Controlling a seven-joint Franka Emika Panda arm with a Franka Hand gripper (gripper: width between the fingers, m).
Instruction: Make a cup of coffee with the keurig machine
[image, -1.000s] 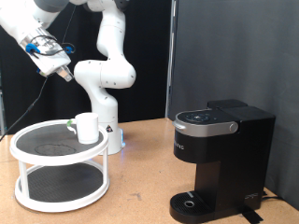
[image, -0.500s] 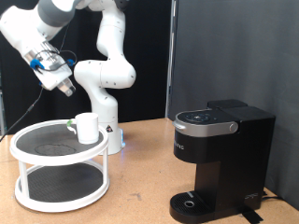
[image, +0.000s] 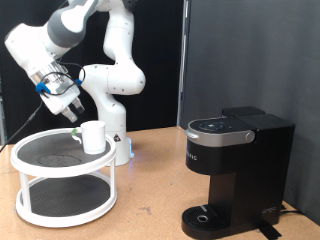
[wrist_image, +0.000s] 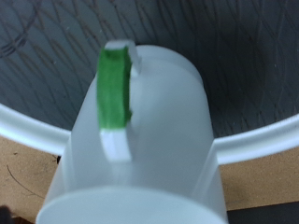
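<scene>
The white cup (image: 93, 137) stands upright on the top shelf of a round white two-tier rack (image: 40, 170) at the exterior view's left. Its green handle (wrist_image: 114, 86) fills the middle of the wrist view, on the cup's white body (wrist_image: 159, 140). My gripper (image: 74, 116) hangs just above and to the left of the cup, pointing down at it, open and empty; its fingers do not show in the wrist view. The black keurig machine (image: 235, 170) stands at the exterior view's right with its lid down and nothing on its round drip base (image: 205, 217).
The rack's lower shelf (image: 60, 200) sits under the top one. The arm's white base (image: 112, 95) stands right behind the rack. Bare wooden tabletop (image: 150, 190) lies between rack and machine. A black curtain hangs behind.
My gripper has come down and to the right, from high at the exterior view's upper left to just above the cup. The cup and machine have not moved.
</scene>
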